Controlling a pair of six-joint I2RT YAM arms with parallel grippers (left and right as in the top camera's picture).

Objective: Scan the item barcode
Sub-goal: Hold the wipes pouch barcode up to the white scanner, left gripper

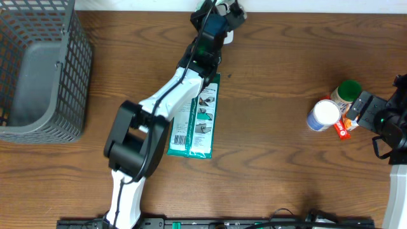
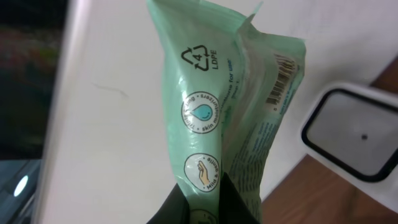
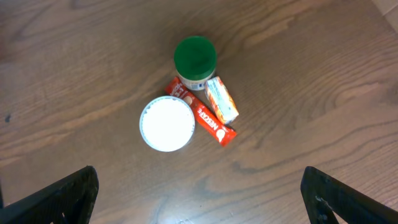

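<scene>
Pale green film pack (image 2: pixel 205 93), soft-walled and crinkled, clamped at its lower end in the left tool (image 2: pixel 208 210), whose dark fingers (image 2: pixel 179 208) are closed on it. The pack is held up off the counter (image 1: pixel 286 172) at its far edge, just beside the white scanner (image 2: pixel 351 134).

Wrist view: the barcode (image 2: pixel 281 81) sits on the pack's upper right flank, on a fold seen obliquely and not squarely facing the scanner's dark window.

Overhead view: the left arm reaches across another green pack (image 1: pixel 194 124) lying flat on the counter. The right tool (image 3: pixel 199 183), jaws wide apart and holding nothing, hangs over a cluster of a green-lidded jar (image 3: pixel 194 56), a white-lidded tub (image 3: pixel 166 123), a red stick sachet (image 3: pixel 208 124) and an orange packet (image 3: pixel 222 99).

Step in hand, as judged: presenting the code to the reader. To do it well, roll the wrist until the barcode panel faces the window squarely, bring it near the glass without touching, and pause there. The grip sits low on a limp pack, so slow turns should stop the top from flopping and creasing the bars.
</scene>
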